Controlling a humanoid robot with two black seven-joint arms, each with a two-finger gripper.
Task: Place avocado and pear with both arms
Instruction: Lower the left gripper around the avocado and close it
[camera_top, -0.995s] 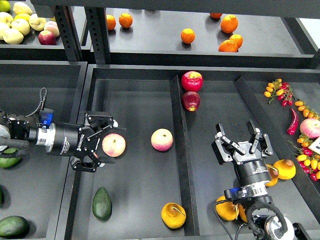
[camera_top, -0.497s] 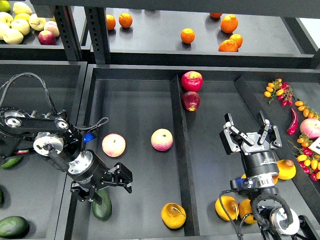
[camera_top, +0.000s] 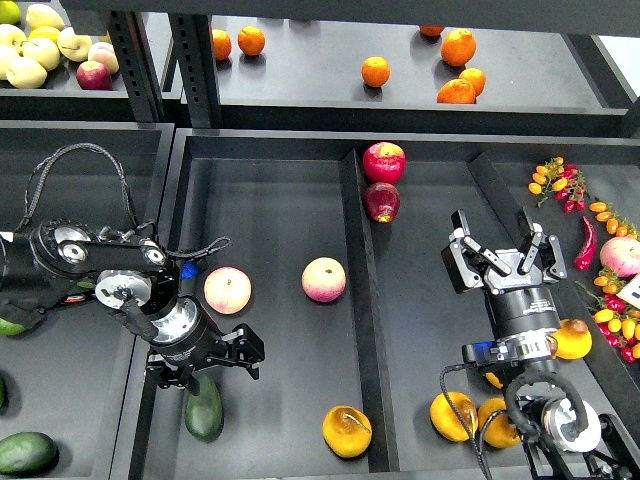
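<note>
Left gripper (camera_top: 205, 362) spread wide, directly above the avocado (camera_top: 204, 410) at 7 o'clock. Right gripper (camera_top: 503, 257) spread, empty, at 3 o'clock. Pear (camera_top: 347, 431) at 6 o'clock, untouched.

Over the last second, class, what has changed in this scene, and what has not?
The left claw swung down from beside a peach to just above the dark avocado, open, not gripping. The right claw rose slightly, open and empty. The pear and all other fruit stayed put.
</note>
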